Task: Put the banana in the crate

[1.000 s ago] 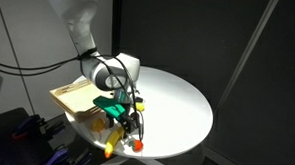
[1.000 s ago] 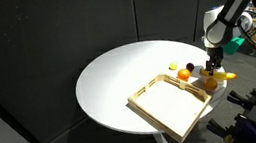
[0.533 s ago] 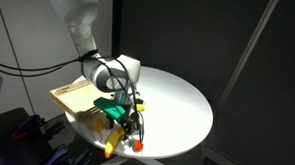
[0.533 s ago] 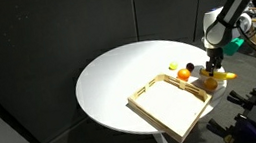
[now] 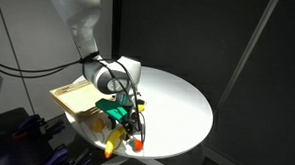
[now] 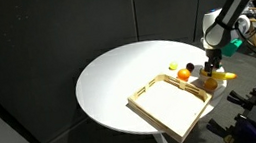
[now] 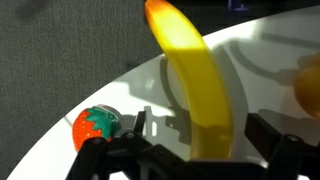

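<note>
The banana [image 7: 195,70] is long, curved and yellow, and lies on the white round table near its edge. It also shows in both exterior views [image 5: 112,143] [image 6: 226,75]. My gripper [image 7: 200,138] is open and low over the banana, one finger on each side, with gaps to the fruit. It shows in both exterior views [image 5: 132,127] [image 6: 211,68]. The crate [image 6: 144,101], a shallow tan wooden tray, lies beside the gripper at the table's edge [image 5: 65,93].
A red strawberry toy [image 7: 97,125] lies by the banana's side [image 5: 139,145]. A round orange fruit [image 6: 183,75] and a small round yellow fruit [image 6: 175,67] sit next to the crate. The table's edge [image 5: 154,153] is close to the banana.
</note>
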Tool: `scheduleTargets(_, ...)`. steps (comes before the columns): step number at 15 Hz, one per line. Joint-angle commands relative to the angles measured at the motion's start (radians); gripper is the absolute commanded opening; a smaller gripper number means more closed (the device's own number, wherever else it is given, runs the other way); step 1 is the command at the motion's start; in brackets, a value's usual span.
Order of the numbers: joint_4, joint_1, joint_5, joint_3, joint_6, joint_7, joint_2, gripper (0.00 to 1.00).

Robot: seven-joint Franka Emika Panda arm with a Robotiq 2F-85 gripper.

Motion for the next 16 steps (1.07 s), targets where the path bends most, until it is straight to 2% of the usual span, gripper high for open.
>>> scheduleTargets(1, 0.022, -0.017, 0.015, 0.014, 0.009, -0.004, 0.018, 0.74)
scheduleTargets(8, 0.025, 0.008, -0.008, -0.008, -0.025, 0.029, 0.011, 0.18)
scheduleTargets(16, 0.003, 0.068, -0.066, -0.055, -0.192, 0.101, -0.129, 0.16)
